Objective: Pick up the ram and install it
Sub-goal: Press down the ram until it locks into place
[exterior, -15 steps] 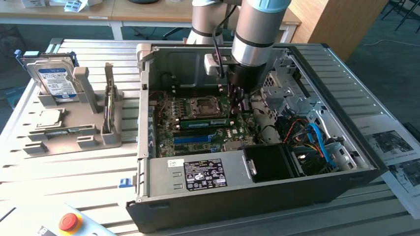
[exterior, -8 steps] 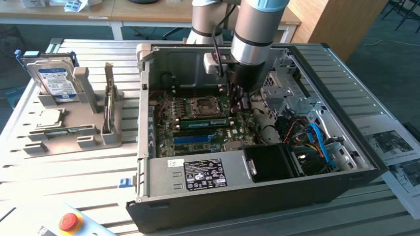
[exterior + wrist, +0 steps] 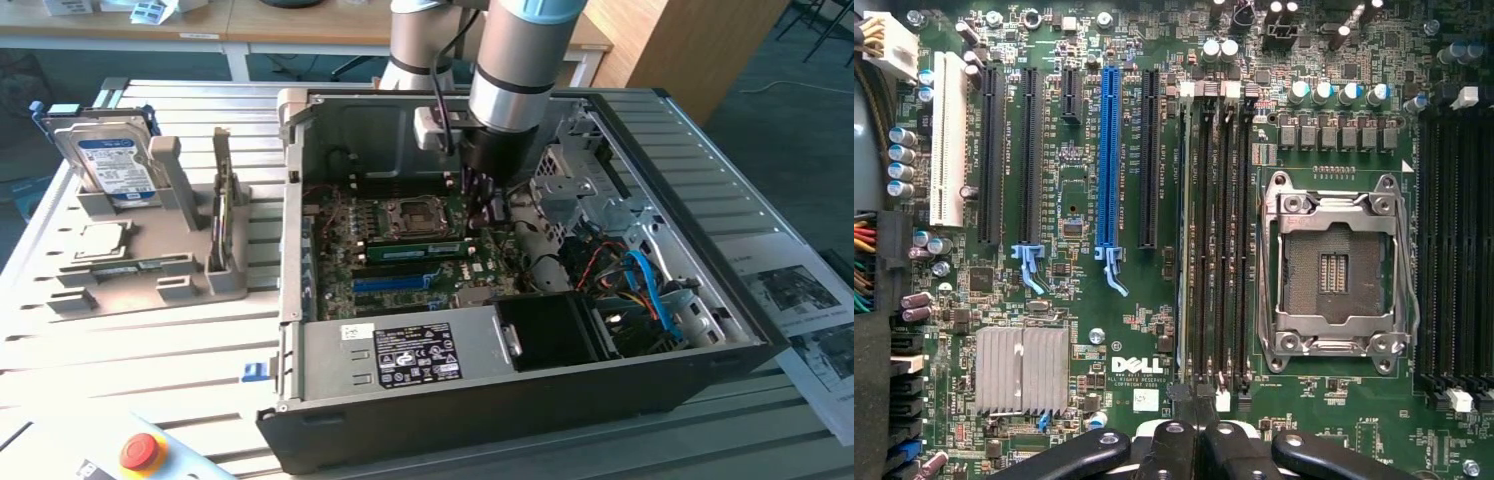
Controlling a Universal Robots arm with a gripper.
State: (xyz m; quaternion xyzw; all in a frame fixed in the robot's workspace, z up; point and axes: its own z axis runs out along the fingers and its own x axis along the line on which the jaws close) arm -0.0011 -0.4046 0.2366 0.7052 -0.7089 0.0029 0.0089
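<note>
While the arm hangs inside the open computer case [image 3: 534, 395], its gripper [image 3: 475, 192] sits over one end of the memory slots just beside the processor socket [image 3: 407, 213], fingers pressed together and nothing visibly pinched between them. And look at the ram [image 3: 416, 247]: the green stick stands in that bank of slots beside the socket. From the wrist view it shows as a thin edge [image 3: 1182, 250], in the slot of the bank farthest from the socket [image 3: 1339, 265], with the gripper [image 3: 1189, 432] lined up on the slot ends. So the stick is in its slot. Whether it's fully seated and latched, I can't tell. Its twin [image 3: 222, 190] stands well apart from the socket, outside the case.
</note>
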